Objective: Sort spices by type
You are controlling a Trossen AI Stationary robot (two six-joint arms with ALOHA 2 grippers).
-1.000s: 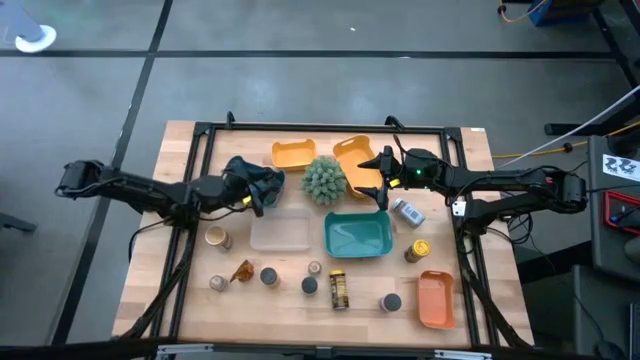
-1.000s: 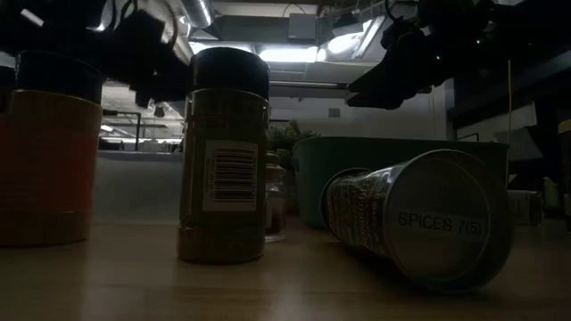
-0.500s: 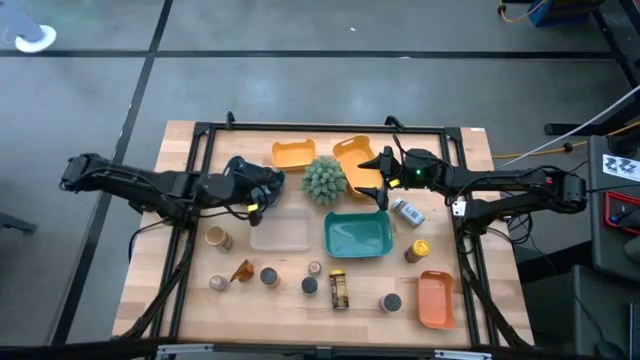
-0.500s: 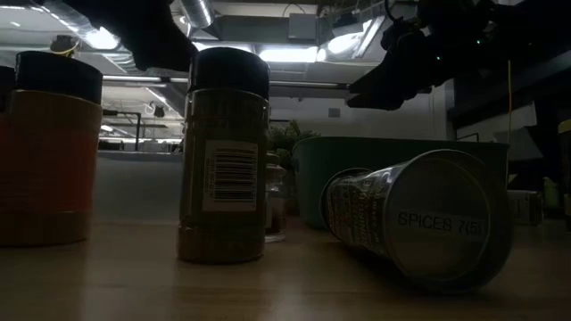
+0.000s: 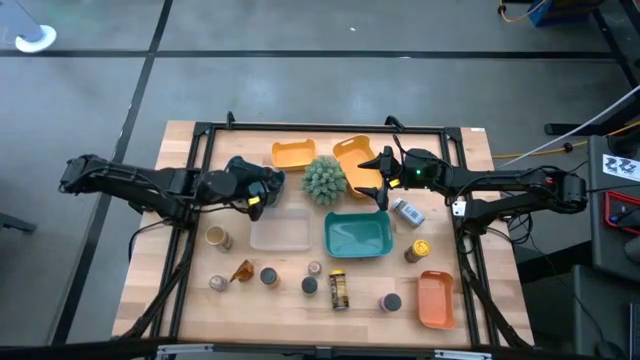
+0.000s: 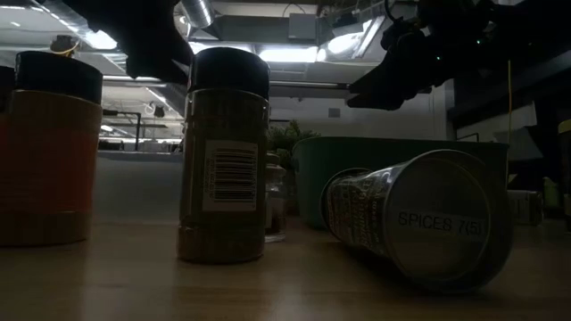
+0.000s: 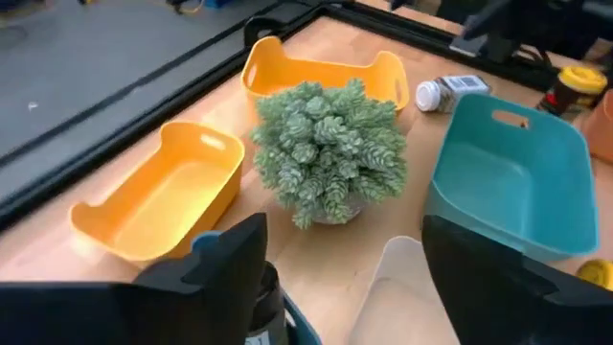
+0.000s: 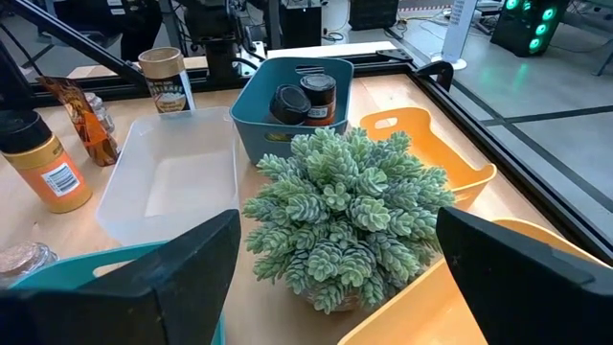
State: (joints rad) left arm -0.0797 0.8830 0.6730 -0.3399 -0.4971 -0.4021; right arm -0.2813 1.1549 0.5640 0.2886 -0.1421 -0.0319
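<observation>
Above the blue bin point(image 8: 254, 115), the left gripper point(image 5: 256, 192) hangs with its fingers apart. Two dark-capped jars point(image 8: 288, 103) stand in the bin below it, so a drop-off looks done. The right gripper point(image 5: 383, 180) waits, also spread, beside the plant point(image 5: 324, 180). Next the left arm likely needs to lift clear and go for another spice, perhaps the brown jar point(image 5: 338, 288) near the front edge.

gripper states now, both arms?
Left gripper: open, holding nothing, above a small blue bin holding dark-capped jars.
Right gripper: open, empty, at the plant.
</observation>
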